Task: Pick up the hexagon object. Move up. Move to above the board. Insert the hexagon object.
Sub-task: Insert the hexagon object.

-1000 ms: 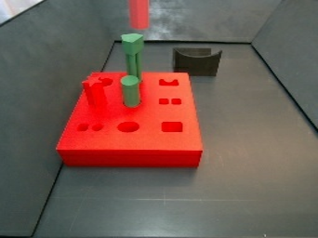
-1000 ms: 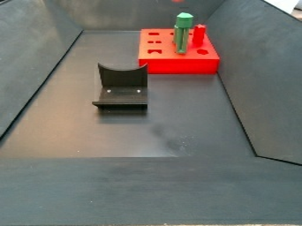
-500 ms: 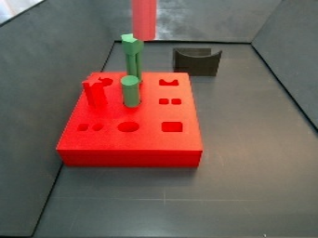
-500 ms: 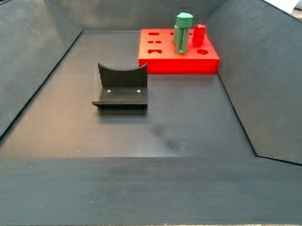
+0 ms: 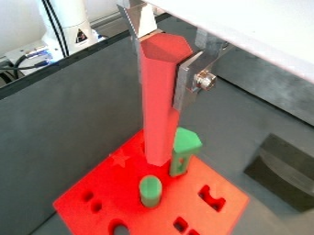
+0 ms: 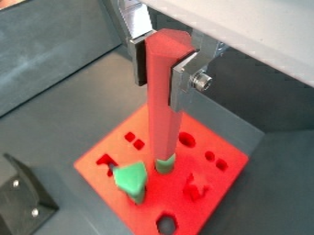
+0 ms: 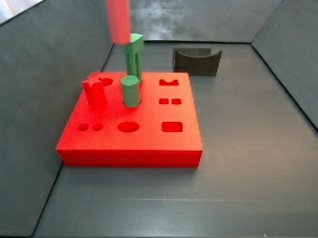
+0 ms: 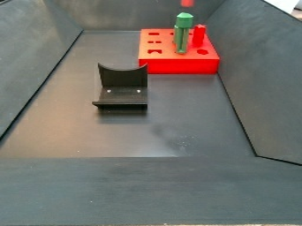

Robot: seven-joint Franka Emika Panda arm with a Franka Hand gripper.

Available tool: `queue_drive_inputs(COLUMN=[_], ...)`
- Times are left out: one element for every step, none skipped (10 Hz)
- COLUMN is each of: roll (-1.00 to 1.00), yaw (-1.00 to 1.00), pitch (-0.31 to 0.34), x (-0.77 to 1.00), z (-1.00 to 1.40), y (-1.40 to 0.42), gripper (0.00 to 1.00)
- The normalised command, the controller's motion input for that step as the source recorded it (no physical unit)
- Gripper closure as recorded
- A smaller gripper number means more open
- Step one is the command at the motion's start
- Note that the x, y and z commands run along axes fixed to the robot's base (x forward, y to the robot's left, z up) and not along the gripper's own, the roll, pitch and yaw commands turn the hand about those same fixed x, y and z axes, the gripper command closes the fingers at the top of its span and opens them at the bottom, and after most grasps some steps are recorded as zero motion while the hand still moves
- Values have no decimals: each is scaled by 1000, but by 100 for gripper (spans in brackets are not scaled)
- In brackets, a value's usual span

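Gripper (image 5: 161, 48) fingers (image 5: 188, 81) clamped on hexagon object (image 5: 160, 101), rod upright, hanging above board (image 5: 105, 198), near tall green peg (image 5: 185, 151).

Dark floor (image 8: 177, 124) carries board (image 8: 177, 62) and fixture (image 8: 120, 86).

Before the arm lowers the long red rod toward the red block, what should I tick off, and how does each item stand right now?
1. Gripper shut on the long red hexagon rod: ok.
2. Rod hanging roughly upright: ok.
3. Rod lifted above the flat square red board: ok, its tip shows high in a side view.
4. Rod lined up with the hexagonal hole: cannot tell.
5. Clearance from the tall green peg and short green peg: cannot tell.
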Motion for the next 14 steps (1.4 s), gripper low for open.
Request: queue_drive_inputs(roll=[-50,-70,-111,-146,-170,-214,-197,-187,-76,-44,-71,-71,-47,-20], yaw=[0,-46,-174,-106,-131,-157,-211,-297,-414,-709,-777,-869,-891,-911], pitch=[-180,-173,-236,-201,-201,-220,-216,-226,-117,-49,-36,-33,-9,0], x=[-1000,-1000,-783,-251,-163,-94,-160,-131,-9,0,0,0,0,0], z=[-306,-300,-349,-480,-517,-520,-569,-486,-380,-283,-234,-217,-220,-206], y=[100,149,366,506,477,394,294,114,0,0,23,3,0,0], gripper=[100,100,100,100,100,100,100,100,100,100,100,100,100,100])
